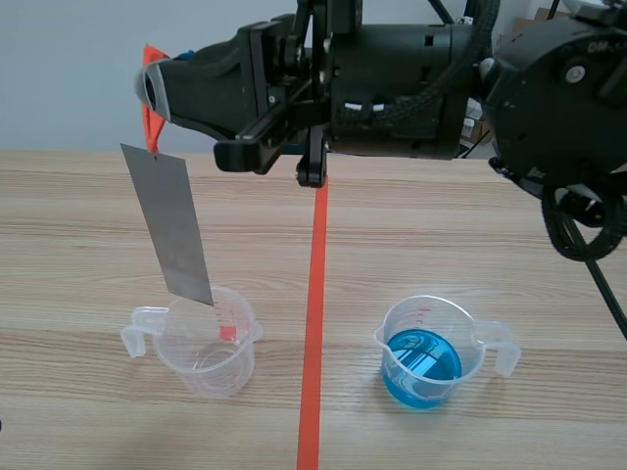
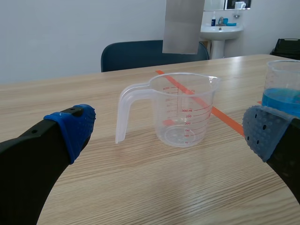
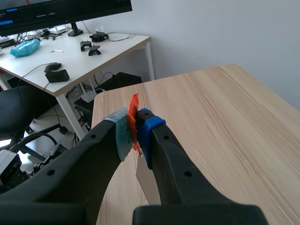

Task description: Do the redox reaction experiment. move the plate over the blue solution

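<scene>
Left gripper [image 2: 168,130]: fingers spread wide, nothing held. The empty clear beaker [image 2: 185,110] stands on the table [image 2: 140,197] just ahead of it, in line with the gap between the fingers. The beaker of blue solution [image 2: 283,86] stands just beyond the right-hand pad.

Right gripper [image 1: 152,88]: raised, fingers closed on an orange tab [image 1: 152,117] at the top of the grey metal plate [image 1: 176,230]. The plate hangs tilted below the fingertips. Its lower edge is over the empty beaker, clear of the rim and well apart from the blue solution.
</scene>
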`<action>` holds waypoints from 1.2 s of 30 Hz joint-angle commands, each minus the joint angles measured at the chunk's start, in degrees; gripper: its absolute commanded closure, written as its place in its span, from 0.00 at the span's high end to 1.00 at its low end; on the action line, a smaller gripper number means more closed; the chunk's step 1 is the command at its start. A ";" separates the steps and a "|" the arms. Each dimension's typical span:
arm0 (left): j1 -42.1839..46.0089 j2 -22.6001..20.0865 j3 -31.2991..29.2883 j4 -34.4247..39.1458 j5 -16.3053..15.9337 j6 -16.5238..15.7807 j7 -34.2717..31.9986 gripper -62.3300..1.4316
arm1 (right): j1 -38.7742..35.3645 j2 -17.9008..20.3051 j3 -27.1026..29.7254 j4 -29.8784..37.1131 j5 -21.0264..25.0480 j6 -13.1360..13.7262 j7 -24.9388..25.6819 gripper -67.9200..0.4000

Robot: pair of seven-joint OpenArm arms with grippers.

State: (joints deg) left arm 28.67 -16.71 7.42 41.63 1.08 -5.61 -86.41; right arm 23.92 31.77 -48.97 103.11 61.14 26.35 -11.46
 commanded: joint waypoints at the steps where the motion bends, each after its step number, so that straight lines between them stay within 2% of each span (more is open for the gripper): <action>1: -0.11 -0.48 -0.37 0.72 0.00 0.11 -2.62 1.00 | 1.01 -0.07 1.46 2.40 1.03 0.22 1.33 0.01; 9: -0.11 -0.48 -0.37 0.72 0.00 0.11 -2.62 1.00 | 1.01 -0.04 2.21 6.43 1.03 -0.26 0.85 0.01; 13: -0.11 -0.48 -0.37 0.72 0.00 0.11 -2.62 1.00 | 1.01 -0.04 2.21 6.47 1.05 -1.51 0.87 0.01; 36: -0.11 -0.48 -0.37 0.70 -0.46 0.07 -2.62 1.00 | 2.12 0.15 2.47 6.45 1.05 -1.51 0.11 0.01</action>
State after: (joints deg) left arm 28.67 -16.69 7.42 41.63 1.02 -5.63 -86.41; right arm 24.88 31.77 -47.24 109.14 61.34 24.82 -12.14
